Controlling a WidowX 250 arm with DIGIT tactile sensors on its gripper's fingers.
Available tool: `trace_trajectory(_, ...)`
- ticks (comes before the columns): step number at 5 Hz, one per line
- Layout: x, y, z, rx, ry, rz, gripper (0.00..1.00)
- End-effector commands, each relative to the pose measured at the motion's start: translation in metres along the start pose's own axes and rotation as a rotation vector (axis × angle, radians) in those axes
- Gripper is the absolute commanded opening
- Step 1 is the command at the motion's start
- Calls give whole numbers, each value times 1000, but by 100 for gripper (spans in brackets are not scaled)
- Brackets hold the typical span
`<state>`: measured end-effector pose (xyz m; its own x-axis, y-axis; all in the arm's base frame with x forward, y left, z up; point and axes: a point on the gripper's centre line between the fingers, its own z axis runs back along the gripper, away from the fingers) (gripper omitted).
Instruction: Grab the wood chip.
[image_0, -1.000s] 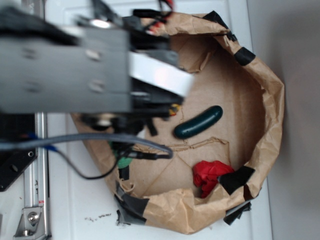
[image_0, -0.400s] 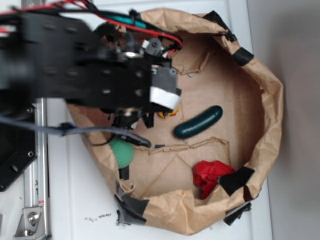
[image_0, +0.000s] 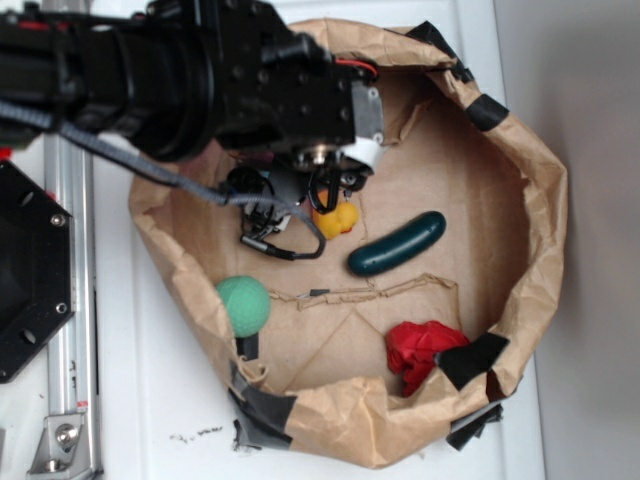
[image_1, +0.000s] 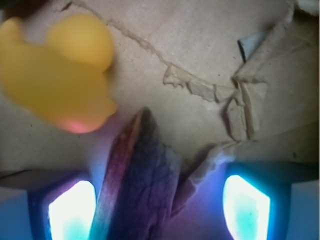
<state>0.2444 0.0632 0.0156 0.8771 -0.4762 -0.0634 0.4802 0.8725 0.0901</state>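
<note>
The wood chip (image_1: 140, 175), dark brown and streaky, lies on the brown paper floor and points up the wrist view. It sits between my gripper's (image_1: 160, 207) two glowing fingertips. The left fingertip (image_1: 72, 210) is right beside the chip's edge, while a gap separates the chip from the right one (image_1: 247, 205). The jaws stand open. A yellow duck (image_1: 60, 80) rests just beyond the chip's tip. In the exterior view the gripper (image_0: 330, 190) hangs low over the duck (image_0: 338, 218), and the arm hides the chip.
A crumpled brown paper wall (image_0: 540, 200) rings the work area. Inside lie a dark green pickle (image_0: 397, 244), a red cloth (image_0: 420, 350), a green ball (image_0: 244, 304) and a torn paper strip (image_0: 380, 292). A metal rail (image_0: 60, 300) runs along the left.
The arm has swung upward and to the right in the exterior view and dropped toward the paper floor. That uncovered the green ball and the duck.
</note>
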Motion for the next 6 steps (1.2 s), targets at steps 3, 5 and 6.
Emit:
trace_trajectory(3,-20,-22,-25,-57,-48,70,0)
trace_trajectory(5,-19,-23,-18,-45,-42,94,0)
trace_trajectory(6,4,-27,31,-5,-20,192,0)
